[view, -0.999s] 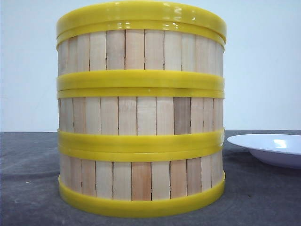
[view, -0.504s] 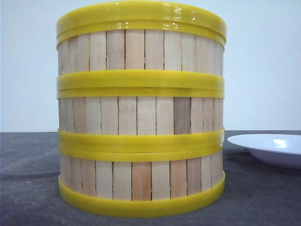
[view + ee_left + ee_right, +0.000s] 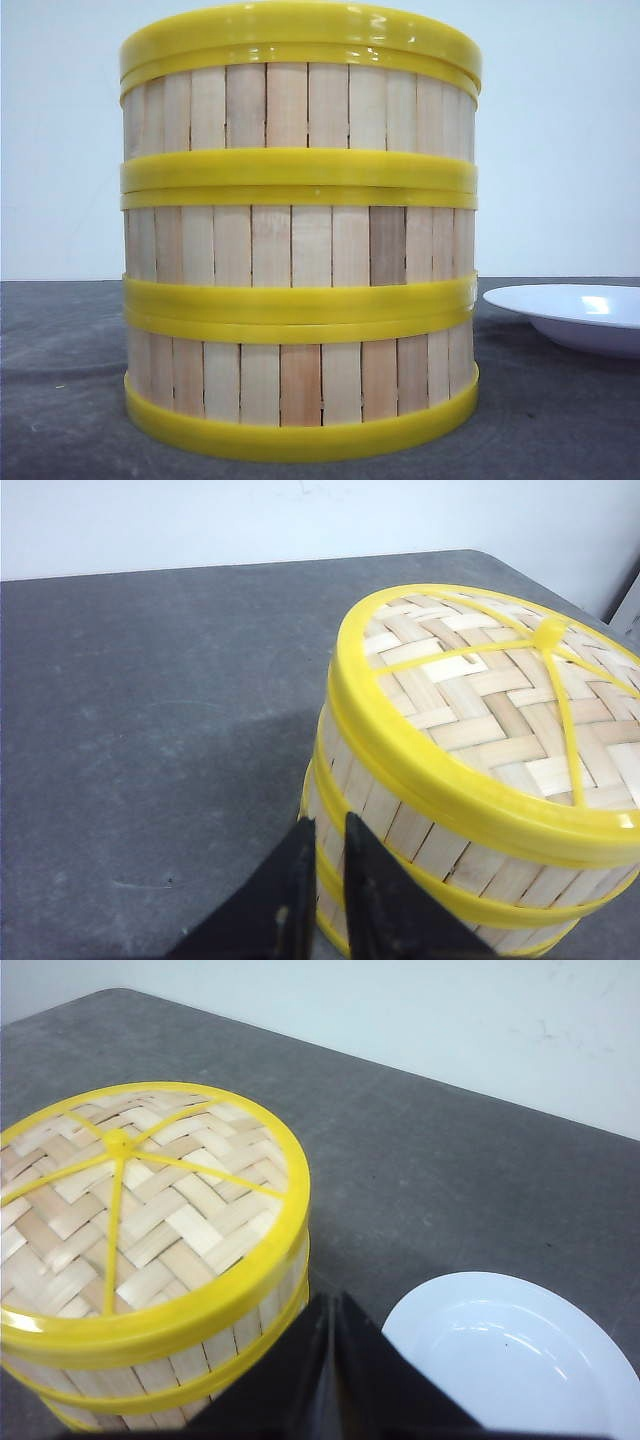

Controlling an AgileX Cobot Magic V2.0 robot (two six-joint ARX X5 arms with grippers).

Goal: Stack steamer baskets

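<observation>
Three steamer baskets stand in one straight stack close in front of the front camera: top basket (image 3: 300, 105), middle basket (image 3: 300, 245), bottom basket (image 3: 300, 380). A woven lid (image 3: 480, 690) with a yellow rim and knob caps the stack. My left gripper (image 3: 328, 818) hovers beside the stack's slatted wall (image 3: 430, 840), its fingers a narrow gap apart and holding nothing. On the other side my right gripper (image 3: 330, 1298) is shut and empty, above the table between the stack (image 3: 180, 1365) and the plate. Neither gripper shows in the front view.
A white plate (image 3: 580, 310) lies on the dark grey table to the right of the stack, also visible as the plate (image 3: 510, 1350) in the right wrist view. A pale wall stands behind the table's far edge (image 3: 250, 565).
</observation>
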